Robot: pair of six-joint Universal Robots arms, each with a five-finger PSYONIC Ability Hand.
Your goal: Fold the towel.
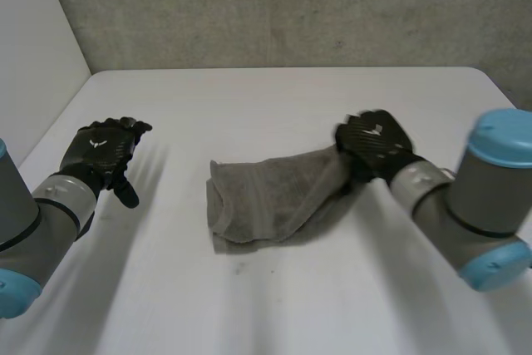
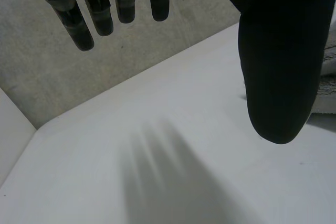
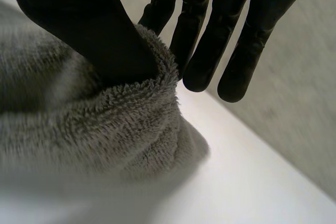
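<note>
Right hand (image 1: 376,145) is pinched on the right corner, probably the best hold, of the limp grey terry towel (image 1: 266,201); left hand (image 1: 101,151) is spread open.

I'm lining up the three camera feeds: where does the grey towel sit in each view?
Head view: towel mid-table, its right end in the right hand.
Left wrist view: likely the grey sliver beyond the left hand's thumb.
Right wrist view: bunched under the thumb, pinched against the fingers.
Shared landmark: the white table.
</note>
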